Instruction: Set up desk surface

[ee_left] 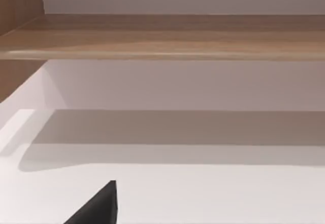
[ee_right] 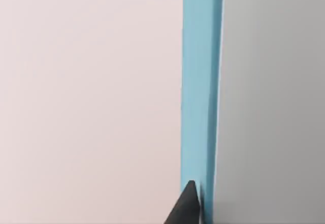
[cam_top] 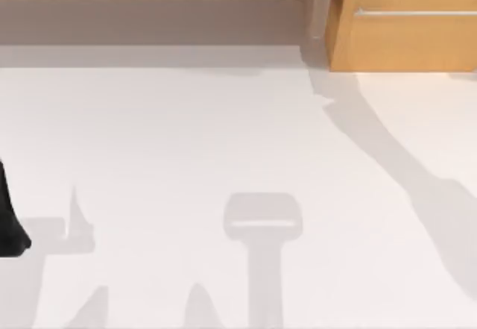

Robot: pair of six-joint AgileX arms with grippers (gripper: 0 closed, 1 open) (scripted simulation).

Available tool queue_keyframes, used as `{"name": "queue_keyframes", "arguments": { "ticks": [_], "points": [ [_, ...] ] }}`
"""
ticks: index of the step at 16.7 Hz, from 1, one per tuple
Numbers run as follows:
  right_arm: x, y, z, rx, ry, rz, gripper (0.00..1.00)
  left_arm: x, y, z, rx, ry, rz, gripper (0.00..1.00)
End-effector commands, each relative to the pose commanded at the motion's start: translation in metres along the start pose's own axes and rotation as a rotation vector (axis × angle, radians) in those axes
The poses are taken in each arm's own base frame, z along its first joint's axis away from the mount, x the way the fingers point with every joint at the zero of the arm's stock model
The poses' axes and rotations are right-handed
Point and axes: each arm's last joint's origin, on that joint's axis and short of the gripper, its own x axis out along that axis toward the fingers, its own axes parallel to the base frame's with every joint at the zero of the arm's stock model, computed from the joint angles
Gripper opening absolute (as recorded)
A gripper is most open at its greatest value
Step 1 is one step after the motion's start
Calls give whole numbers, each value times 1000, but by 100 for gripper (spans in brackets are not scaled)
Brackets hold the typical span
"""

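Left pincer [cam_top: 11, 232] at worktop's [cam_top: 223, 135] left edge, grip state impossible to tell. Nearer than right pincer [ee_right: 190, 203], likewise untellable, beside blue strip [ee_right: 200, 82].

Left arm: a dark part of it [cam_top: 10, 221] shows at the top view's left edge, low over the counter.
Left fingers: one black tip [ee_left: 99, 206] in the left wrist view.
Right fingers: one black tip [ee_right: 185, 206] in the right wrist view.
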Motion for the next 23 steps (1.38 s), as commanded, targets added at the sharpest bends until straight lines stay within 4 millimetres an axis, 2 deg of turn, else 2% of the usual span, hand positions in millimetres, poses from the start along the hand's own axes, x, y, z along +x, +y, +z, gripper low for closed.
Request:
{"name": "queue_keyframes", "arguments": {
  "ticks": [3, 6, 9, 13, 16, 18, 20, 23],
  "points": [
    [3, -87, 58, -1, -106, -127, 0, 0, 0, 0, 0, 0, 0, 100],
    [-14, -177, 101, -5, -173, -285, 0, 0, 0, 0, 0, 0, 0, 100],
    [-50, -264, 127, 26, -202, -466, 0, 0, 0, 0, 0, 0, 0, 100],
    [-114, -360, 137, 157, -200, -699, 0, 0, 0, 0, 0, 0, 0, 100],
    [-160, -409, 128, 312, -182, -824, 0, 0, 0, 0, 0, 0, 0, 100],
    [-180, -429, 115, 429, -153, -862, 0, 0, 0, 0, 0, 0, 0, 100],
    [-188, -440, 100, 545, -106, -858, 0, 0, 0, 0, 0, 0, 0, 100],
    [-182, -442, 75, 701, -5, -793, 0, 0, 0, 0, 0, 0, 0, 100]
  ]
}}
